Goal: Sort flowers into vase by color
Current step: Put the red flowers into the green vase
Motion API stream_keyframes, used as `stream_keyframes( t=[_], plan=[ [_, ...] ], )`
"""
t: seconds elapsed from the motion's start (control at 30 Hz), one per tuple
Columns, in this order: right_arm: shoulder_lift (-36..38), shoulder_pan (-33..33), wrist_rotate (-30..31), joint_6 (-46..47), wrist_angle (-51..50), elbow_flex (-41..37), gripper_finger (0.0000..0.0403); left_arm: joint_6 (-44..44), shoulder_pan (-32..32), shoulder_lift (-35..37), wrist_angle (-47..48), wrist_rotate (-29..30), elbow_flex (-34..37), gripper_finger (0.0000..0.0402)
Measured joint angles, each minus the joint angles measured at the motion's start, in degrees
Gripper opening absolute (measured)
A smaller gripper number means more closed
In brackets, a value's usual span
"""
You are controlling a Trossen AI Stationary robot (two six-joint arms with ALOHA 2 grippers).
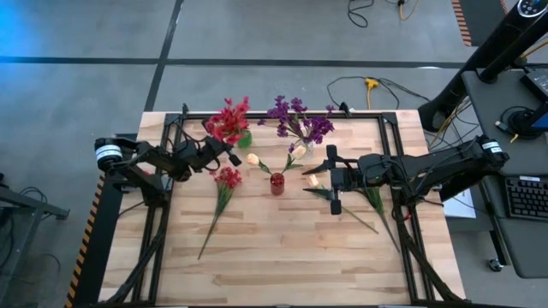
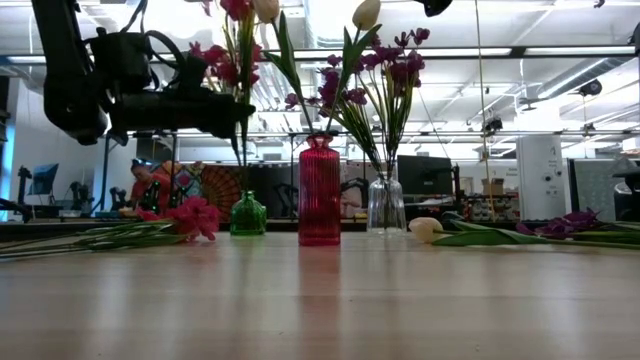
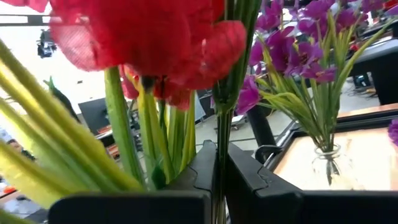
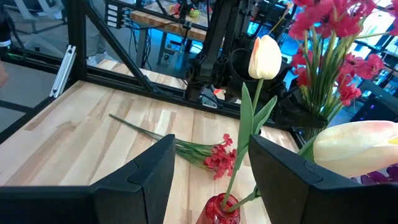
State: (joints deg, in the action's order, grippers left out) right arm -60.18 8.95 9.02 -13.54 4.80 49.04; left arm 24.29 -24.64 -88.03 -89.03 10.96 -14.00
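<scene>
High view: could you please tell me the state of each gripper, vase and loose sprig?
Left gripper: shut on red flower's stem.
Right gripper: open.
Green vase: upright, filled.
Red vase: upright, filled.
Clear vase: upright, filled.
Loose red sprig: lying flat.
Loose tulip: lying flat.

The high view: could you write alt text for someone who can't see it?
Seen from above, two dark robot arms reach over a wooden table toward three small vases holding red, purple and cream flowers. The left pincer is shut on a stem by the red bunch; loose sprigs lie flat.
</scene>
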Motion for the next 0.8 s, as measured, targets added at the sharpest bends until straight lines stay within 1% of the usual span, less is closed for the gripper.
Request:
stream_keyframes(
  t=[0.33, 0.67, 0.8],
  plan=[
    [0.0, 0.0, 0.0, 0.0, 0.0, 0.0, 0.0196, -0.8, -0.2, 0.0, 0.1, -0.5, -0.5, 0.0000],
    [0.0, 0.0, 0.0, 0.3, -0.1, 0.0, 0.0196, 0.1, -0.5, 0.0, 2.5, -0.2, -2.1, 0.0000],
    [0.0, 0.0, 0.0, 0.2, -0.3, -0.1, 0.0196, -1.1, -0.9, 0.0, 2.5, -0.1, -2.1, 0.0000]
  ],
)
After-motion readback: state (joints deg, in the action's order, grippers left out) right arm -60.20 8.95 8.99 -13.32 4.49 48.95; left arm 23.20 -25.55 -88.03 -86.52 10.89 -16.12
